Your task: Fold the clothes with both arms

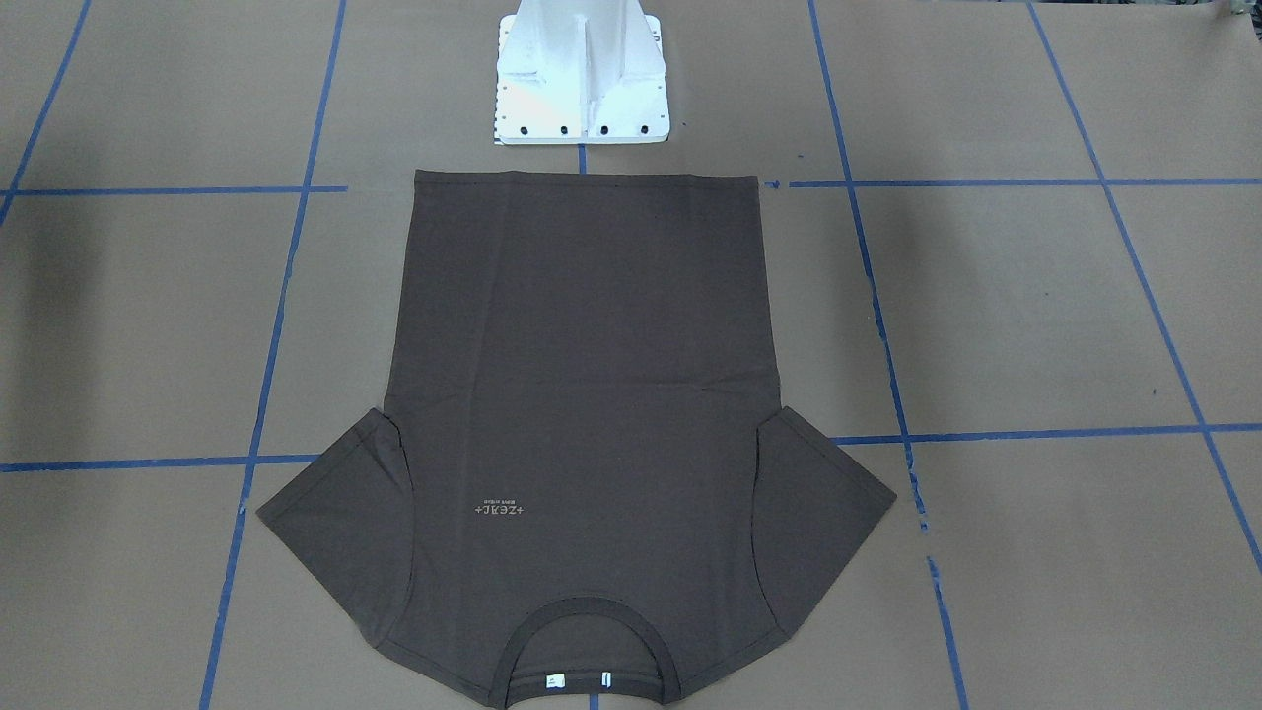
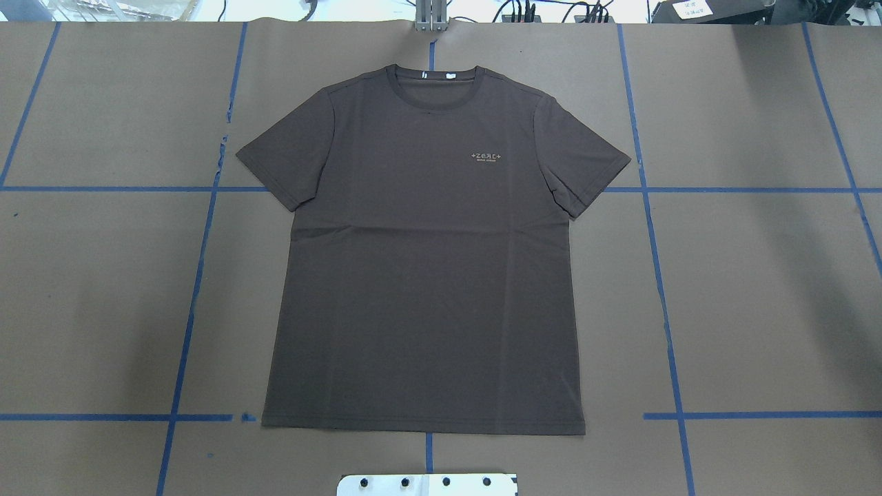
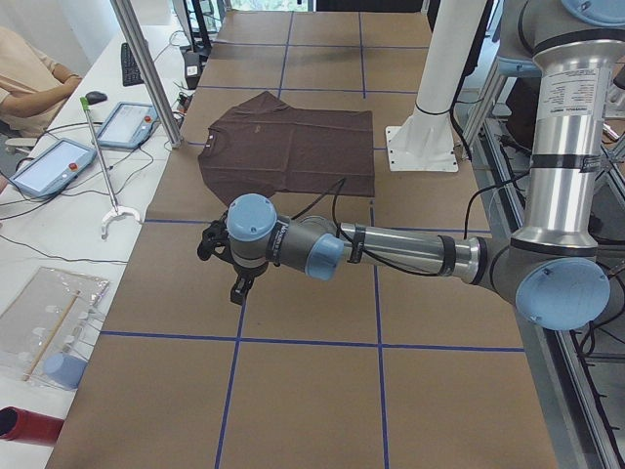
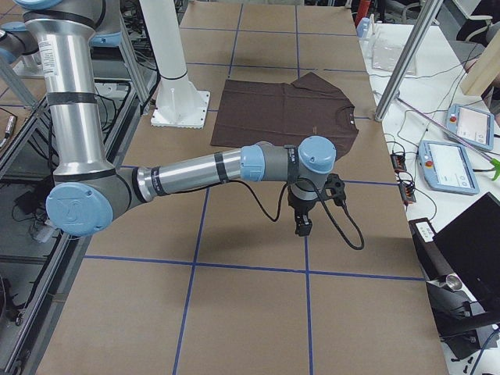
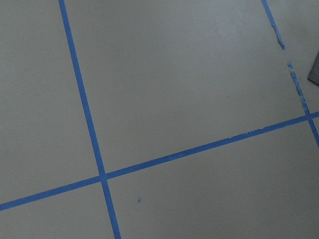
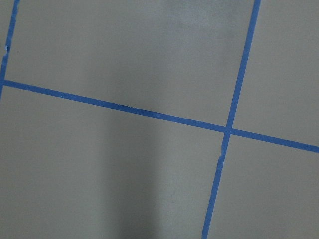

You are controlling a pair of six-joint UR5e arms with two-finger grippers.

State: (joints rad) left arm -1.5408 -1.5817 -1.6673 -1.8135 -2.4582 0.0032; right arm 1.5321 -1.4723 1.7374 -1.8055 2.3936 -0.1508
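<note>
The clothes are one dark brown T-shirt (image 2: 427, 262) lying flat and face up on the brown table, with its pale chest logo (image 2: 486, 157) showing. Its neck points away from the robot and its hem lies near the pedestal (image 1: 582, 375). The left arm (image 3: 391, 249) reaches out high over bare table, well to the shirt's side. Its gripper (image 3: 237, 290) points down, and I cannot tell if it is open or shut. The right arm (image 4: 203, 168) mirrors this on the other side, and its gripper (image 4: 301, 226) is just as unclear. Both wrist views show table and blue tape, and the left one also shows a dark corner of the shirt.
The white pedestal base (image 1: 582, 79) stands just behind the hem. Blue tape lines (image 2: 661, 275) grid the table. An aluminium post (image 3: 146, 68), control tablets (image 3: 54, 161) and a seated person (image 3: 29, 78) are along the far edge. A laptop (image 4: 476, 242) sits on the side bench.
</note>
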